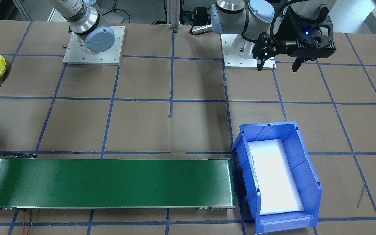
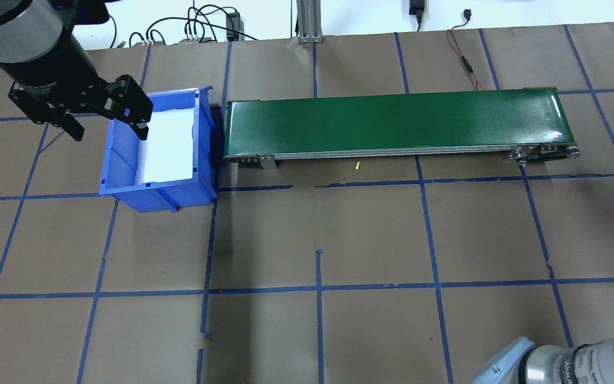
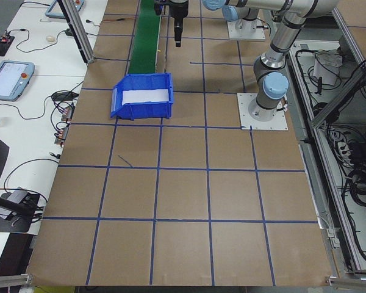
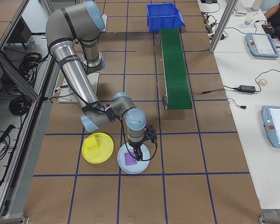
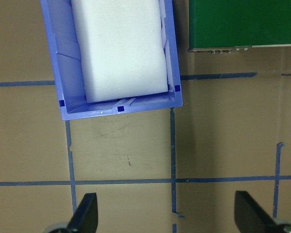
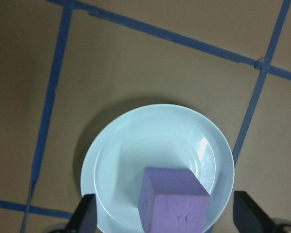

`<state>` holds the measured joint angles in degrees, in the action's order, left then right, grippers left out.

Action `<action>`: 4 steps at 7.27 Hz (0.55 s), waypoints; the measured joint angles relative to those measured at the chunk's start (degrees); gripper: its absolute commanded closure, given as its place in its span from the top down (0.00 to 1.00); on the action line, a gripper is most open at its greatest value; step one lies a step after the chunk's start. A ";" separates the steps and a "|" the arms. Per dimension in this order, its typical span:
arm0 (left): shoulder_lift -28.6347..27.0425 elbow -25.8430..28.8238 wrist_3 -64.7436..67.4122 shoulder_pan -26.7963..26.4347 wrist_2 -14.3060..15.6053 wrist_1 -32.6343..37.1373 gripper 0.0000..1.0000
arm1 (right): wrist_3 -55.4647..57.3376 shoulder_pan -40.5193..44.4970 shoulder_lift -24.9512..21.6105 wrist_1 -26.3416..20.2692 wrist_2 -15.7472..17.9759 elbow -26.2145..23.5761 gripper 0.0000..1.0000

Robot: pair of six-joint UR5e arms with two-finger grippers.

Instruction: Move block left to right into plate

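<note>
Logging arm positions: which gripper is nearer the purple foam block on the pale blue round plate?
Right. The right gripper hangs directly above the purple foam block in the pale blue round plate. The left gripper is at the table's far end, by the blue plastic bin.

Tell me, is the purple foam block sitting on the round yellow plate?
No, the purple foam block sits on the pale blue round plate, beside the round yellow plate.

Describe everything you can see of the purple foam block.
The purple foam block is a cube with a slightly dimpled, soft-looking front face. It sits in the pale blue round plate, off-centre toward the near rim, beside the yellow plate. The right gripper hangs above it, fingers spread either side, not touching.
</note>
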<state>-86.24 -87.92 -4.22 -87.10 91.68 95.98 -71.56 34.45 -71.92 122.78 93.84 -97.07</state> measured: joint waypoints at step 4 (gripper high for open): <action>-0.01 0.08 0.00 0.00 0.02 0.29 1.00 | 18.77 16.06 -8.94 -9.79 0.14 1.98 0.99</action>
<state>-86.25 -87.84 -4.22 -87.10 91.70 96.27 -52.79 50.50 -80.86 112.99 93.98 -95.09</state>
